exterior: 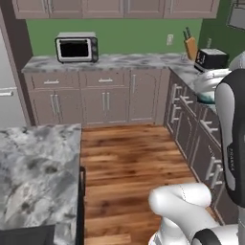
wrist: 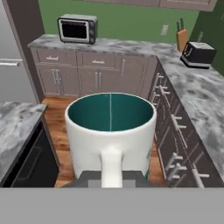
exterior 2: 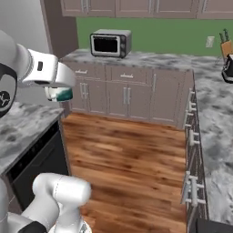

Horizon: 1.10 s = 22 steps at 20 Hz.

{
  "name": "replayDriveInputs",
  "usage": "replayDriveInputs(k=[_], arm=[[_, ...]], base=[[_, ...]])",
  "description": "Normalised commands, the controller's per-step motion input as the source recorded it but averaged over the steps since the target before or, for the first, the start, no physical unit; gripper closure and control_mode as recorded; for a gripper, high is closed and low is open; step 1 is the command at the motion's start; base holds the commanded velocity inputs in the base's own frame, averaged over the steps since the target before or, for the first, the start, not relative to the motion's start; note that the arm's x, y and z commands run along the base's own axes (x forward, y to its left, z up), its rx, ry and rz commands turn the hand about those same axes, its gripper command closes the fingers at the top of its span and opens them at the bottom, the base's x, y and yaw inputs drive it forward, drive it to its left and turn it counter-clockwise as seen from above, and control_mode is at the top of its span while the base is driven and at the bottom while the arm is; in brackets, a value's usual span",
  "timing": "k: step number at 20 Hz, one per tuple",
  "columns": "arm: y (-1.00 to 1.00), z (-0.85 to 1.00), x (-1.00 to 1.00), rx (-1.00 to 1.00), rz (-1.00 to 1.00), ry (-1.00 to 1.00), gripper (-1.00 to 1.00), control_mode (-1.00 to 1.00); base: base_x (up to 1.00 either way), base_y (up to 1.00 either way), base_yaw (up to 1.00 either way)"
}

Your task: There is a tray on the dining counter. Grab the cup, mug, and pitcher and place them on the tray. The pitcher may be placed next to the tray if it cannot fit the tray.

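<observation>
Carrying step: the claw (wrist: 111,177) is clamped on the mug (wrist: 110,131), held above the wooden floor (wrist: 57,118); next move, reaching the tray and lowering it.

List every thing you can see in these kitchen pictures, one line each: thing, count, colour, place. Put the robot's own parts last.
mug: one, white outside, dark teal inside, held up in the air by its handle, above the floor.
toaster oven: one, silver with dark door, on the back worktop.
toaster: one, black and silver, on the right-hand worktop.
knife block: one, tan, in the worktop's corner.
cabinets: a run, grey-brown with silver handles, under the worktops.
floor: one, brown wood boards, between the counters.
marbled counter: one, grey-white, left of the floor.
gripper: one, dark fingers, shut on the mug's handle.
arm: one, white with dark joints.
</observation>
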Motion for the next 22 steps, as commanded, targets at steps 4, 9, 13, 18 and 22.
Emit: replayDriveInputs(k=[4, 9, 13, 18, 22], arm=[[0.00, 0.00, 0.00, 0.00, 0.00, 0.00, 1.00, 1.00], [0.00, 0.00, 0.00, 0.00, 0.00, 0.00, 1.00, 1.00], [0.00, 0.00, 0.00, 0.00, 0.00, 0.00, 1.00, 1.00], [0.00, 0.00, 0.00, 0.00, 0.00, 0.00, 1.00, 1.00], [0.00, 0.00, 0.00, 0.00, 0.00, 0.00, 1.00, 1.00]], base=[[0.88, -0.27, 0.23], [0.90, -0.32, 0.27], [0.88, -0.39, 0.34], [0.62, -0.45, 0.51], [0.42, -0.55, 0.65]])
